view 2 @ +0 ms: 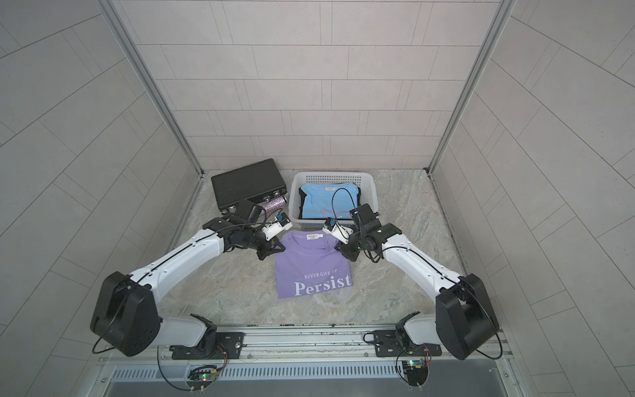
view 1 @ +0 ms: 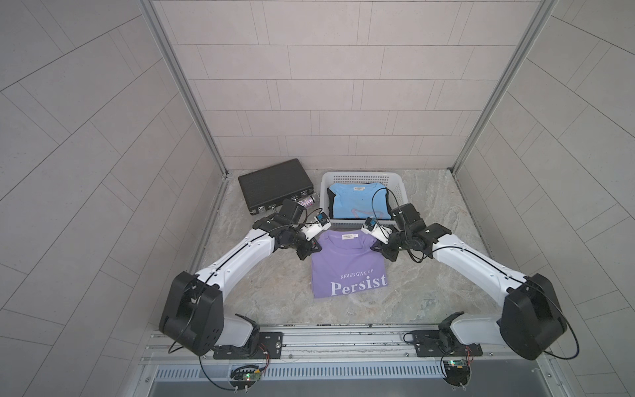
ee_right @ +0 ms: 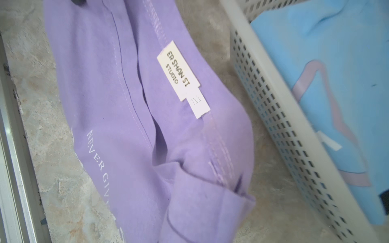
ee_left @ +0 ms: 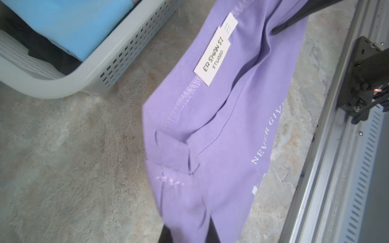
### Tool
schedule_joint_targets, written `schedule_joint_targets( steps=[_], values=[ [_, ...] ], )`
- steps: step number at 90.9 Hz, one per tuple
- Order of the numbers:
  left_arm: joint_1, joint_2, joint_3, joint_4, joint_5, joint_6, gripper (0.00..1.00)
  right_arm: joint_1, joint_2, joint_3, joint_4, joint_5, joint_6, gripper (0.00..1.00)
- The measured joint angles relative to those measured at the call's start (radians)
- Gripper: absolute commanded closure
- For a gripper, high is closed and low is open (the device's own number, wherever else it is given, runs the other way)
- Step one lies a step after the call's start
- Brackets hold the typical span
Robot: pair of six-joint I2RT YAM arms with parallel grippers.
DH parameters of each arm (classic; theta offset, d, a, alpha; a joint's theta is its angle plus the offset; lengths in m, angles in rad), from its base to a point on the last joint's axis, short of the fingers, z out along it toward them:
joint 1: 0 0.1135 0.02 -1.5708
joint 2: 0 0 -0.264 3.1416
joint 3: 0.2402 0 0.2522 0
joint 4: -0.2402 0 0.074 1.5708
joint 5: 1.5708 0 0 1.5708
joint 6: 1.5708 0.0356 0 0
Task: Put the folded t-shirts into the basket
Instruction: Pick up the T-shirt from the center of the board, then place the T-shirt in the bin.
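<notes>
Up off the table (view 1: 429, 275), the lilac shirt (view 1: 348, 268) hung just short of the basket (view 1: 359, 176) at twelve o'clock. The left gripper (view 1: 310, 252) pinched its ten o'clock shoulder, the right gripper (view 1: 379, 248) its two o'clock shoulder. A light blue shirt (view 1: 354, 202) lay in the basket; a black case (view 1: 275, 184) sat at eleven.

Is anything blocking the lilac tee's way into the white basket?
Nothing visible does. Only bare tabletop separates the lilac tee from the basket, whose near wall it must clear; the light blue tee lies inside.
</notes>
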State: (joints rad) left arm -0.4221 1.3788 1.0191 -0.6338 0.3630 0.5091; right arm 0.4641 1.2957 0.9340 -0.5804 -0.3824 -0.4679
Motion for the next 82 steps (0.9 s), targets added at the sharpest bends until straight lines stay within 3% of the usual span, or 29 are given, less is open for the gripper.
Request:
schedule_joint_targets(
  steps=[23, 45, 82],
  values=[
    [0.000, -0.029, 0.156, -0.084, 0.018, -0.011, 1.00, -0.022, -0.158, 0.033, -0.031, 0.022, 0.012, 1.00],
    [0.000, 0.001, 0.316, -0.100, 0.028, -0.050, 1.00, -0.079, -0.173, 0.170, -0.076, 0.045, 0.054, 1.00],
    [0.000, 0.407, 0.826, -0.198, 0.008, -0.121, 1.00, -0.178, 0.054, 0.451, -0.130, 0.118, 0.165, 1.00]
  ],
)
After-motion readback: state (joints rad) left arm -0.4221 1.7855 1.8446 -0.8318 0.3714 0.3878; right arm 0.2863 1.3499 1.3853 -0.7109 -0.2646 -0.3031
